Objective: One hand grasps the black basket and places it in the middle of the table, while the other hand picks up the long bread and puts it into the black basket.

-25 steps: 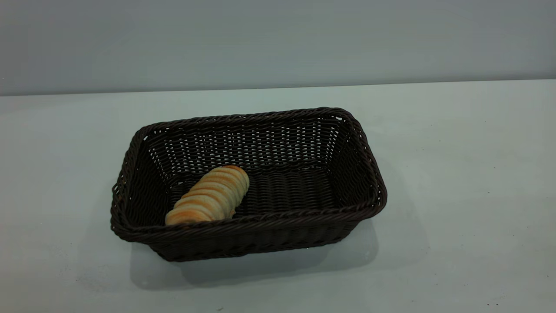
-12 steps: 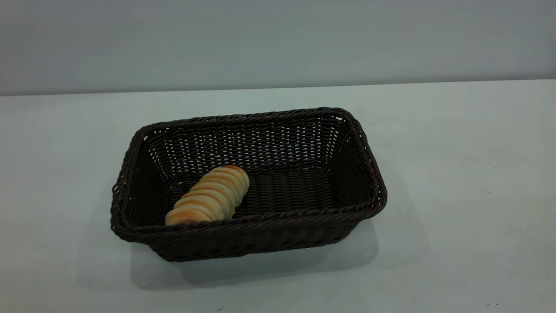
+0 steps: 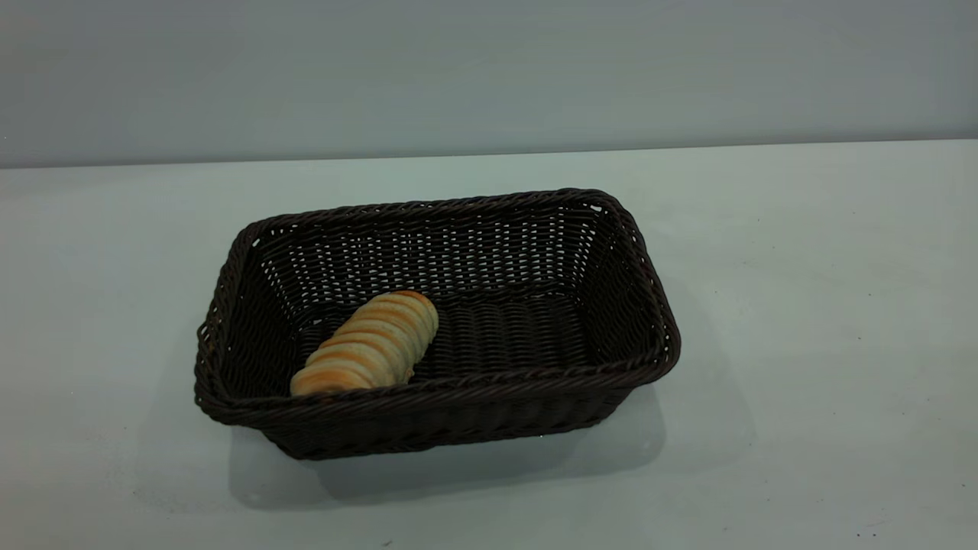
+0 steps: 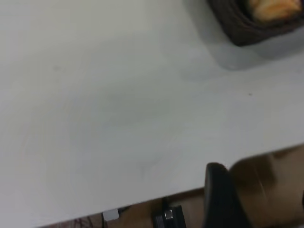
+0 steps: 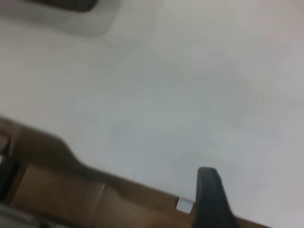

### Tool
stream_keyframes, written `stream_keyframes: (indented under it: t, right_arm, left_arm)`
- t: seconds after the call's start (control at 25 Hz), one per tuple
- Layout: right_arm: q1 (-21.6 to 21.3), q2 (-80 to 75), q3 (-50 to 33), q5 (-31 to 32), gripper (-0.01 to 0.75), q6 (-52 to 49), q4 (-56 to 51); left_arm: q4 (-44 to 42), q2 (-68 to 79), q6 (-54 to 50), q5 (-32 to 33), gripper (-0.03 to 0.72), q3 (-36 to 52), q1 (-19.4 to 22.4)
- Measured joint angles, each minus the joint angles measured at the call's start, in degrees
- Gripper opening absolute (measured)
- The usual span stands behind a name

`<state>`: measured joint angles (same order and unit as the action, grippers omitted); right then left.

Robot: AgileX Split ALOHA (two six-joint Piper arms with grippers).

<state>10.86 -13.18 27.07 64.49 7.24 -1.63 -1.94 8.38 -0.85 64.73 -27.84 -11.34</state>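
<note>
The black basket (image 3: 435, 397) stands on the table (image 3: 802, 267) a little left of centre. The long bread (image 3: 370, 344) lies inside it, slanted across its left half, with one end against the near wall. Neither arm shows in the exterior view. In the left wrist view, a dark part of my left gripper (image 4: 221, 199) hangs over the table's edge, far from the basket's corner (image 4: 242, 28) with the bread (image 4: 273, 8) in it. The right wrist view shows my right gripper (image 5: 209, 197) by the table's edge too, with a sliver of the basket (image 5: 66, 4) far off.
A plain grey wall (image 3: 489, 69) rises behind the table. The wrist views show the table's edge with brown floor (image 5: 57, 194) beyond it, a small white tab (image 5: 184, 205) on that edge, and dark hardware (image 4: 168, 218) below the table.
</note>
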Motion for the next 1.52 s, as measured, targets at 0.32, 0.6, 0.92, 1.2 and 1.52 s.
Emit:
stream_keyframes:
  t: [0.32,0.6,0.92,1.2,1.52]
  right_arm:
    - [-11.2,9.2,0.0,0.0,0.483,0.0,0.0]
    - [-11.5,14.1,0.0,0.4,0.483,0.0,0.0]
    - [-11.6,14.1,0.0,0.4,0.483,0.0,0.0]
    - [-11.6,14.2,0.0,0.4,0.483,0.0,0.0]
    - [-11.6,14.2,0.0,0.4,0.483,0.0,-0.2]
  left_arm:
    - [0.0,-4.8,0.0,0.0,0.449,0.0,9.4]
    - [0.0,-9.4,0.0,0.1,0.449,0.0,9.5]
    - [0.0,-9.6,0.0,0.1,0.449,0.0,9.5]
    - [0.0,-9.6,0.0,0.1,0.449,0.0,9.5]
    - [0.0,-9.6,0.0,0.1,0.449,0.0,9.5]
